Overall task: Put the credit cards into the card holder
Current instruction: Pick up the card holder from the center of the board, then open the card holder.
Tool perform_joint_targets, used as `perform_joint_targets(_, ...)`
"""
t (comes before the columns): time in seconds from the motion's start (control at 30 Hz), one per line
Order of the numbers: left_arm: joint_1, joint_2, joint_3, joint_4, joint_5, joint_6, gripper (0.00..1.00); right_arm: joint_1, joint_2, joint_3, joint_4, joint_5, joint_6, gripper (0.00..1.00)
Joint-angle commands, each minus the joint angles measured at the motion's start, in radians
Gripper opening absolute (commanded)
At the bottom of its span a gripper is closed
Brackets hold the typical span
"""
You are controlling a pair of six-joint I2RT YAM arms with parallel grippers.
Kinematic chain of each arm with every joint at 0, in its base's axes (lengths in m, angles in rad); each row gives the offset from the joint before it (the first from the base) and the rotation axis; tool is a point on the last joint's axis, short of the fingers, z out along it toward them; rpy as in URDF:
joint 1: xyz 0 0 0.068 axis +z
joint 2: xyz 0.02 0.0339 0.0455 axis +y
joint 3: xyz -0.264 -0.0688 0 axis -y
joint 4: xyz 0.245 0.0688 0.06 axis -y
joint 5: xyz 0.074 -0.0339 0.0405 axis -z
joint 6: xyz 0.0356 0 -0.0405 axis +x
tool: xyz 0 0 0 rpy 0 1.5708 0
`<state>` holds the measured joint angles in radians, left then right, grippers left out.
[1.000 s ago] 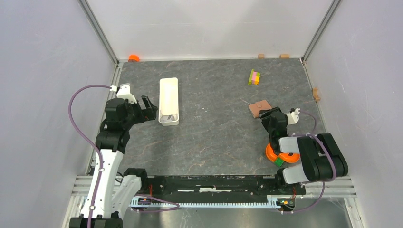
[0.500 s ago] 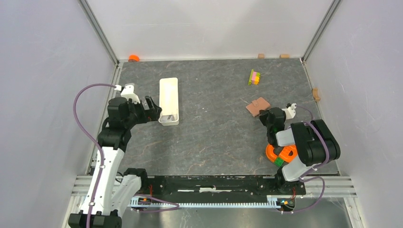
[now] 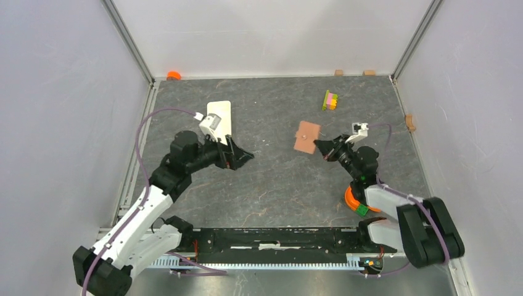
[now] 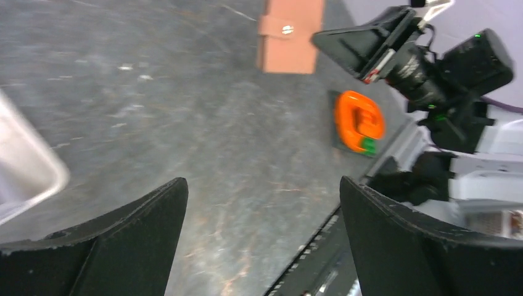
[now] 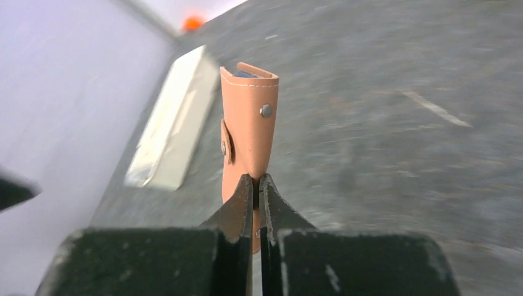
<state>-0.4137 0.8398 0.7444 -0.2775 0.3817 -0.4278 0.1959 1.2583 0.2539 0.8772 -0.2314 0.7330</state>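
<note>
Right wrist shows our right gripper (image 5: 256, 182) clamped on the card holder (image 5: 250, 117); next, we reckon, our wide-spread left gripper (image 4: 260, 188) takes hold of it too.

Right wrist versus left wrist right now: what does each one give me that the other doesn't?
Right wrist only: the right hand shut on the near edge of the card holder, which extends away from the fingers with its far end open, and a small orange cap at the far corner.
Left wrist only: the left hand open with nothing between its fingers, and an orange object on the table by the right arm.
Both: the card holder, the white tray and the dark table.
</note>
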Motion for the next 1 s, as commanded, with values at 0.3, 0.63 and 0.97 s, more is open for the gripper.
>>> perform_joint_targets(0.3, -0.246, 0.116, -0.105, 0.518, 0.127, -0.266, 1.00, 0.269, -0.391, 0.005, -0.047, -0.438, -0.113, 0.00)
perform_joint_targets(0.63, -0.302, 0.129, -0.112, 0.593, 0.149, -0.249, 0.85, 0.366, -0.363, 0.096, -0.127, -0.570, -0.144, 0.00)
perform_joint_targets(0.97, -0.332, 0.078, -0.157, 0.588, 0.206, -0.221, 0.02, 0.376, -0.304, 0.111, -0.081, -0.622, -0.089, 0.46)
